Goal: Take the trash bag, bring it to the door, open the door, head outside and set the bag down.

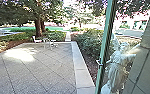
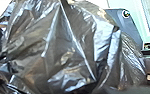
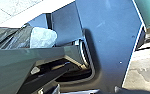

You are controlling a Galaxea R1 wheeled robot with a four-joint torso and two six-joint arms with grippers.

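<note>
While the paved yard (image 1: 36,66) is spreading out toward eleven o'clock, a green upright (image 1: 105,45) — probably door edge or frame — is standing at one o'clock, a pale statue (image 1: 117,71) appearing beside it toward two. The black trash bag (image 2: 66,52) is bulking close in the left wrist view. Judgement: pickup, carry and door opening are looking done; getting fully outside and setting the bag down are remaining. Unresolved: the bag's outline is running out of frame, so I am not determining whether it is hanging or resting. How far open either pincer is sitting, and whether one is gripping the bag, I am failing to tell — not guessing.
</note>
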